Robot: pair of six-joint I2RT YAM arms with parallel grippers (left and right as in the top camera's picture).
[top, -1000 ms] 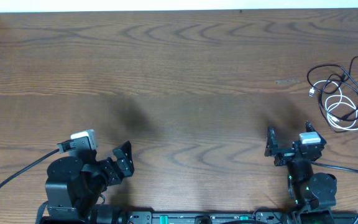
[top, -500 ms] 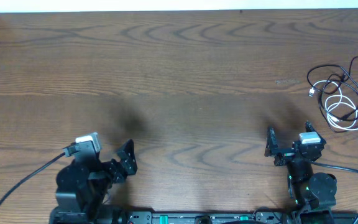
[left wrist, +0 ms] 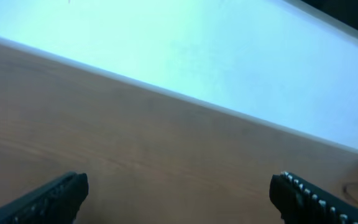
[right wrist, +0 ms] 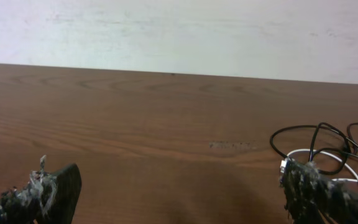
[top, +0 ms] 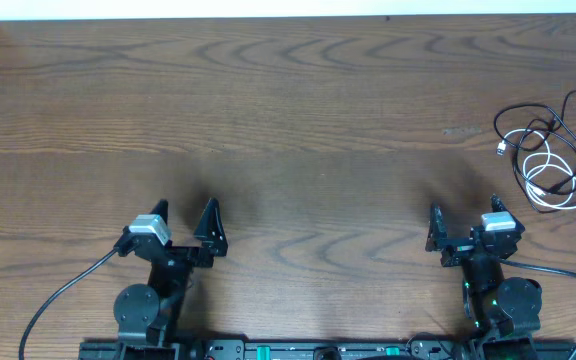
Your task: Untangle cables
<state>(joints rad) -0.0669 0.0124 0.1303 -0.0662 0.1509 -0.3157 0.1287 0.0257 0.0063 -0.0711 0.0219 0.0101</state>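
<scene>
The cables (top: pixel 548 160) lie tangled at the far right of the wooden table: a white coiled cord (top: pixel 553 180) under looping black cords (top: pixel 528 125). They also show at the right edge of the right wrist view (right wrist: pixel 328 149). My right gripper (top: pixel 463 215) is open and empty near the front edge, left of and nearer than the cables; its fingers frame bare wood (right wrist: pixel 179 199). My left gripper (top: pixel 183 215) is open and empty at the front left, far from the cables, over bare wood (left wrist: pixel 179 199).
A wooden table (top: pixel 288 120) with a white wall strip behind its far edge (right wrist: pixel 179 31). The arms' thick black cables trail off at the front left (top: pixel 68 285) and front right (top: pixel 568 275).
My left arm has swung from pointing right to pointing straight toward the far edge, its gripper staying open. The right arm and the cables have not moved.
</scene>
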